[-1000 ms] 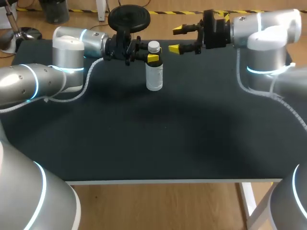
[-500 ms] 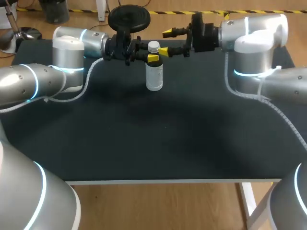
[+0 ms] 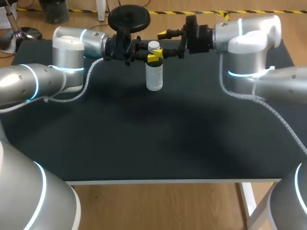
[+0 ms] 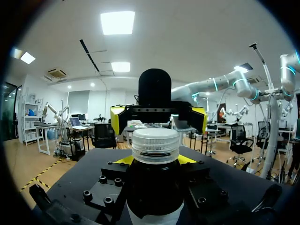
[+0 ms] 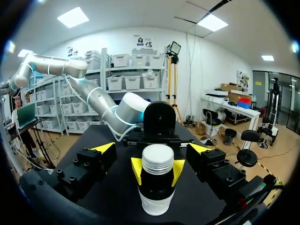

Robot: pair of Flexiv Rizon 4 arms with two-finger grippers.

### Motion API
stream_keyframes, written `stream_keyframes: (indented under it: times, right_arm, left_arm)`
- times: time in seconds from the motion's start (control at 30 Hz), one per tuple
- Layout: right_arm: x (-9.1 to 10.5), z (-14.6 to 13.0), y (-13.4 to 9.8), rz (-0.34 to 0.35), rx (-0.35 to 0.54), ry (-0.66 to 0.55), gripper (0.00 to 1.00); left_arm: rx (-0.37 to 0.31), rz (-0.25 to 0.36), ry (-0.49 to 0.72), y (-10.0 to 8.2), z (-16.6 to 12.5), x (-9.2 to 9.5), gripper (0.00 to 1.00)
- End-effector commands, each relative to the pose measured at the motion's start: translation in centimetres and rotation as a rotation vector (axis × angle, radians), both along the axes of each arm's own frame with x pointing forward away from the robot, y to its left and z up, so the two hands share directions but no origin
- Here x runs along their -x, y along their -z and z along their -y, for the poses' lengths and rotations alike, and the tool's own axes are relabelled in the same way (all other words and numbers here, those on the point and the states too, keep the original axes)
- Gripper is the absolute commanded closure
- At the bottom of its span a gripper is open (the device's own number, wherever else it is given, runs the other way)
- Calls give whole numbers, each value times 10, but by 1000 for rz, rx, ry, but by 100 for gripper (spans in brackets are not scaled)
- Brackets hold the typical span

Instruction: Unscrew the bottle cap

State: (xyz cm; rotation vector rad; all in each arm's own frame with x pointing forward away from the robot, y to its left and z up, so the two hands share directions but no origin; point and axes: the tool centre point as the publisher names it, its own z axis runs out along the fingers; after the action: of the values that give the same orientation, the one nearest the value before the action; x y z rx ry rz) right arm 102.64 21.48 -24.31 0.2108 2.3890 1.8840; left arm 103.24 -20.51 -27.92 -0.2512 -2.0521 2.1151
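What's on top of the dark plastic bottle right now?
A white ribbed screw cap sits on the dark plastic bottle. The right gripper has its open fingers either side of the cap, not touching. What the cap covers cannot be seen.

My left arm (image 3: pixel 33 81) comes in from the left and its wrist lies level. My left gripper (image 3: pixel 152 58) is closed on the bottle (image 3: pixel 154 76), with one yellow tip pressing each side of the neck. My right arm (image 3: pixel 268 86) comes in from the right, wrist also level. My right gripper (image 3: pixel 162 43) faces the left one, its fingers spread wide and holding nothing.
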Motion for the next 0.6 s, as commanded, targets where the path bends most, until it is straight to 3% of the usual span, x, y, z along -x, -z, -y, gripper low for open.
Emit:
stream_keyframes:
  times: [0.03,0.33,0.6]
  right_arm:
    - [2,-4,3,14,-4,19,0]
    - [5,-8,3,83,-39,112,0]
    - [7,-12,0,99,-26,147,0]
  left_arm:
    - [0,0,1,0,1,-1,100]
    - [0,0,1,0,1,-1,100]
    - [0,0,1,0,1,-1,100]
